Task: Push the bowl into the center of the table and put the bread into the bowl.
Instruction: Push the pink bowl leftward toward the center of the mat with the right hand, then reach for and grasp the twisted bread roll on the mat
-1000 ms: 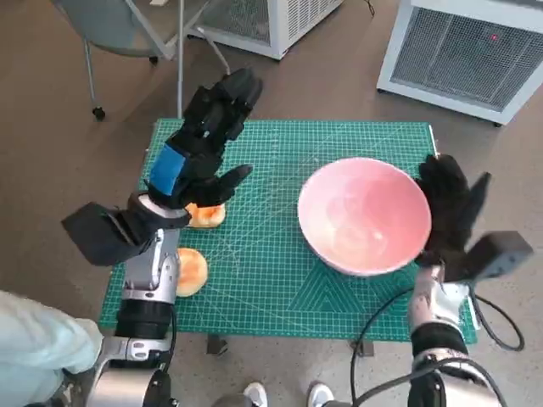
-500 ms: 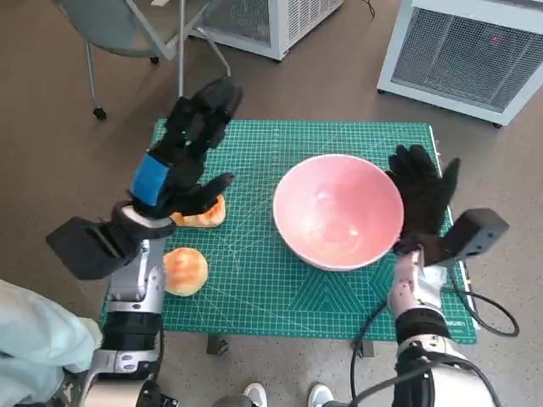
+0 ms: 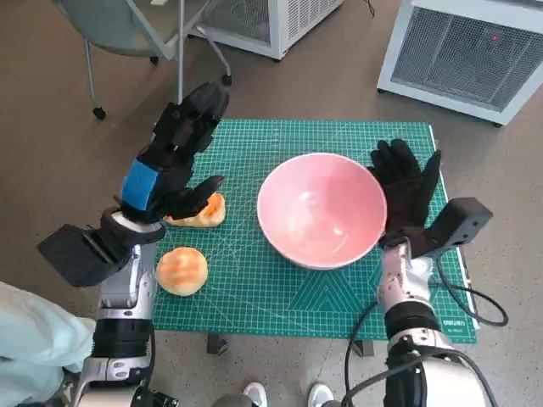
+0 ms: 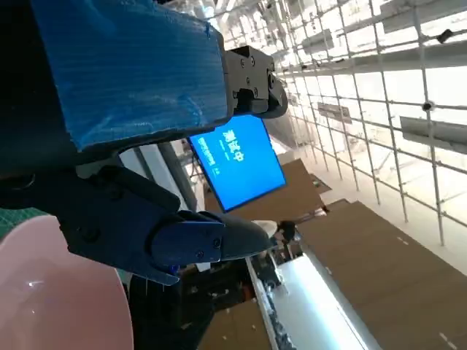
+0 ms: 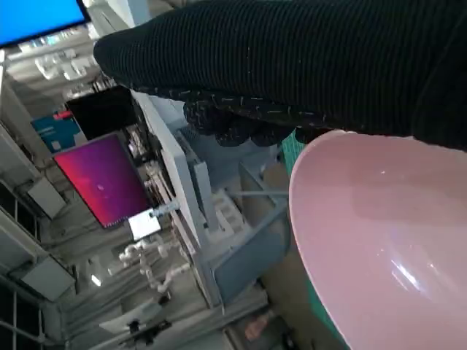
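The right robot hand (image 3: 405,191) stands with its fingers spread and flat against the bowl (image 3: 321,209) at the bowl's 3 o'clock side; it grasps nothing, only presses on the rim. The right wrist view shows the same: the glove (image 5: 306,65) lies along the pink rim (image 5: 379,248). The left robot hand (image 3: 174,157) hangs released above the counter (image 3: 288,292), fingers stretched apart toward 12 o'clock, holding nothing. Its thumb reaches over the upper bread piece; whether it touches cannot be told. In the left wrist view the blue-taped back (image 4: 131,65) fills the upper left of the frame and a slice of the bowl (image 4: 58,292) shows beside it.

There is one bowl, pink, upright, with nothing in it, sitting slightly toward 3 o'clock of the mat's middle. There are two pieces of bread: one (image 3: 198,211) at 9 o'clock of the bowl, partly under the left hand, and a round one (image 3: 181,270) at 8 o'clock, near the mat's edge. Both lie on the mat, outside the bowl.

The counter is covered by a green gridded cutting mat. Around it is brown floor, a chair (image 3: 127,30) at 11 o'clock, and two white grilled units (image 3: 462,51) at 12 to 1 o'clock.
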